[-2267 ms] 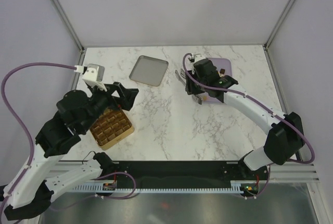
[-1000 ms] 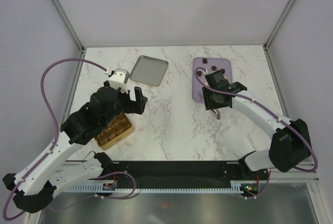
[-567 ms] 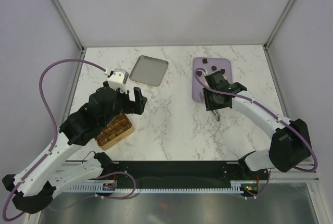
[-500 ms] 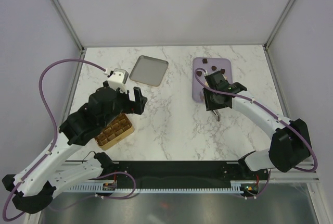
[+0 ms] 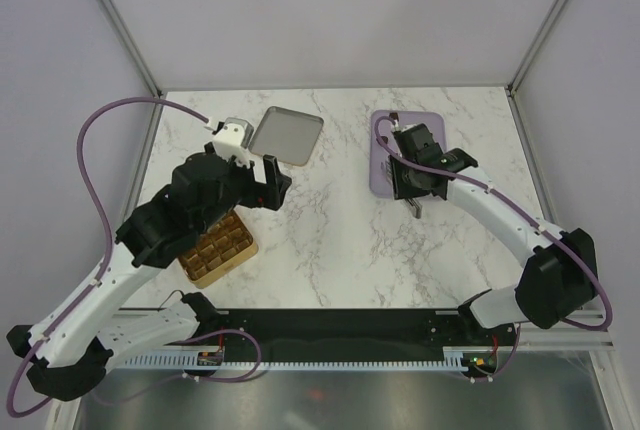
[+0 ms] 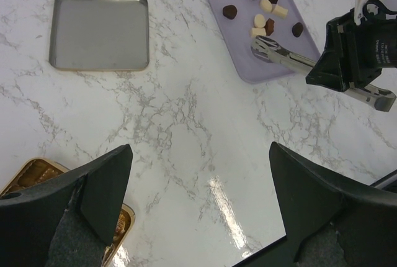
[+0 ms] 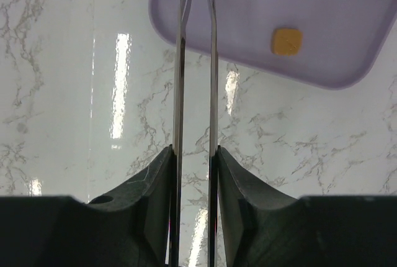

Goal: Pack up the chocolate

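Note:
The chocolate, several dark brown and cream pieces (image 6: 265,13), lies on the flat lilac tray (image 6: 242,62). One golden-yellow piece (image 7: 287,41) shows in the right wrist view. My right gripper (image 7: 194,149) is shut on metal tongs (image 7: 182,62). Their tips hang over the tray's near-left part, a little short of the pieces, with nothing between them. In the top view the right gripper (image 5: 412,175) covers most of the tray (image 5: 378,165). My left gripper (image 6: 198,174) is open and empty above bare marble, right of the gold box (image 5: 222,250).
A shallow silver tray (image 5: 285,135) lies at the back, left of centre; it also shows in the left wrist view (image 6: 99,29). The gold box's corner (image 6: 37,174) shows beside my left finger. The left arm's purple cable (image 5: 110,130) loops over the table's left side.
My right gripper has moved the tongs a little to the right and toward me over the lilac tray. My left gripper has moved a little to the right, toward the silver tray.

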Controlling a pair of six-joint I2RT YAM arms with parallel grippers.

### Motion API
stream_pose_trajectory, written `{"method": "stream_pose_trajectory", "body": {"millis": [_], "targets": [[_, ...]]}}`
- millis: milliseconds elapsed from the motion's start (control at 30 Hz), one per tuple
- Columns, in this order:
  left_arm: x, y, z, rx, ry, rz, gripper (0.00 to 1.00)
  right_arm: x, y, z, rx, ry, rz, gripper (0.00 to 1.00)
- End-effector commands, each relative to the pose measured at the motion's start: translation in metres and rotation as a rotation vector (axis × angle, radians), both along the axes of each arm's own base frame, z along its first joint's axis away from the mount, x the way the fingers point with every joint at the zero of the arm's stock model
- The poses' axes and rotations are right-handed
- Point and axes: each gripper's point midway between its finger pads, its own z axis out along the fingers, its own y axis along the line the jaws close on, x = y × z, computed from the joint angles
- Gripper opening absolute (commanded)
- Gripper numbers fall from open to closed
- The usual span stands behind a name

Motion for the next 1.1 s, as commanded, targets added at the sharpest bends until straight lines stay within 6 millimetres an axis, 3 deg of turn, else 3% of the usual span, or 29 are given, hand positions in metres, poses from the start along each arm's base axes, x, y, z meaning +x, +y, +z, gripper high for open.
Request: {"method": "stream_pose_trajectory", "body": {"millis": [0,100,167,367,467,800,1067], "targets": [[0.002,-0.006,0.037,-0.029,-0.089,-0.048,1.00,0.023,0.009,0.028,0.032,-0.081,-0.009,0.40],[0.001,-0.009,0.051,-0.046,-0.109,-0.064,1.00,0.029,0.008,0.033,0.021,-0.095,-0.014,0.40],[0.000,-0.011,0.058,-0.057,-0.113,-0.075,1.00,0.030,-0.002,0.030,-0.025,-0.099,-0.047,0.41],[-0.001,-0.018,0.055,-0.050,-0.097,-0.109,1.00,0.017,-0.047,0.009,-0.029,-0.039,-0.217,0.47],[-0.001,-0.018,0.051,-0.029,-0.095,-0.114,1.00,0.007,-0.058,0.003,-0.020,-0.024,-0.242,0.48],[-0.001,-0.018,0.043,-0.018,-0.086,-0.120,1.00,-0.017,-0.067,-0.008,-0.005,0.022,-0.243,0.55],[-0.003,-0.018,0.042,-0.023,-0.082,-0.126,1.00,-0.021,-0.074,-0.013,-0.031,0.033,-0.248,0.56]]}}
